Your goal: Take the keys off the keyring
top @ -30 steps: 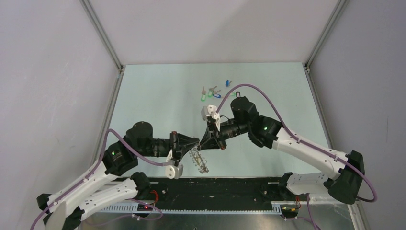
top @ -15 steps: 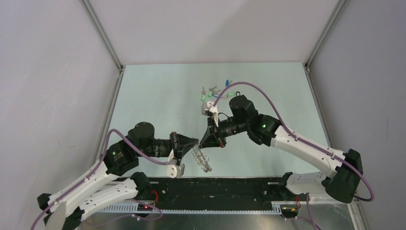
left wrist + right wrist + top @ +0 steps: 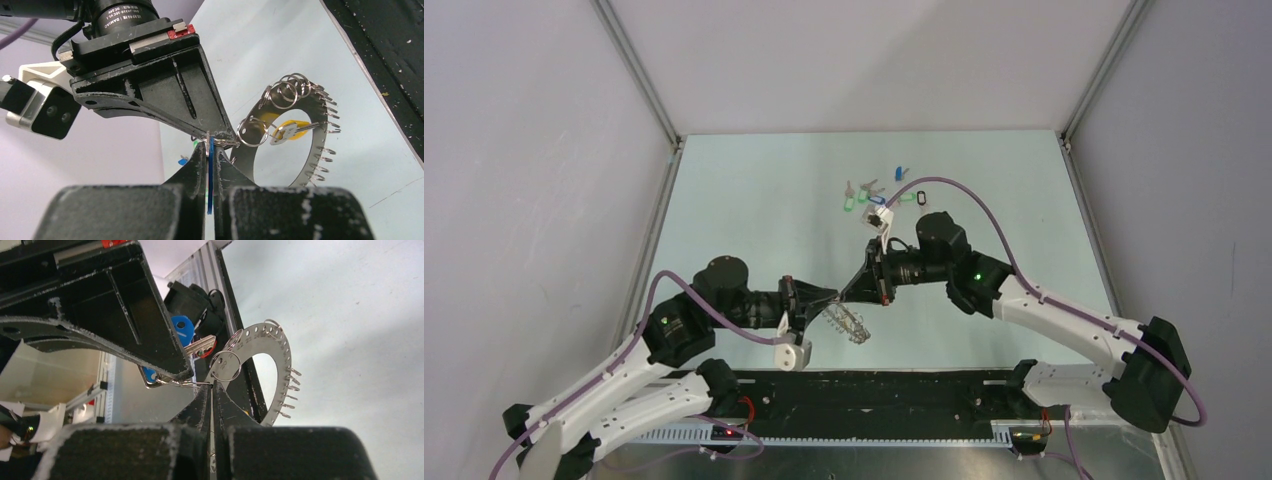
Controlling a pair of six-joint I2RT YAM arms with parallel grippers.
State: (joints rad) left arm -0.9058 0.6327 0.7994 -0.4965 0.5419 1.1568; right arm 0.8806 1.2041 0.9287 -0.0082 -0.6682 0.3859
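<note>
The keyring (image 3: 849, 325) is a flat silver hoop fringed with small split rings, hanging well above the table between both arms. It also shows in the left wrist view (image 3: 313, 150) and the right wrist view (image 3: 280, 352). My left gripper (image 3: 210, 146) is shut on a thin blue key tag (image 3: 210, 172), edge-on between the jaws. My right gripper (image 3: 211, 386) is shut on a small split ring (image 3: 192, 383) that links this tag to the hoop. The two gripper tips meet (image 3: 842, 297). A key with a yellow tag (image 3: 290, 129) and a blue-headed key (image 3: 181, 330) hang on the hoop.
Several loose keys (image 3: 876, 195) with green, blue and black tags lie on the pale green table (image 3: 754, 210) at the far middle. A black rail (image 3: 874, 385) runs along the near edge, well below the hoop. White walls enclose the table on three sides.
The right arm has turned its wrist while staying tip to tip with the left gripper. The hoop has swung up and to the right.
</note>
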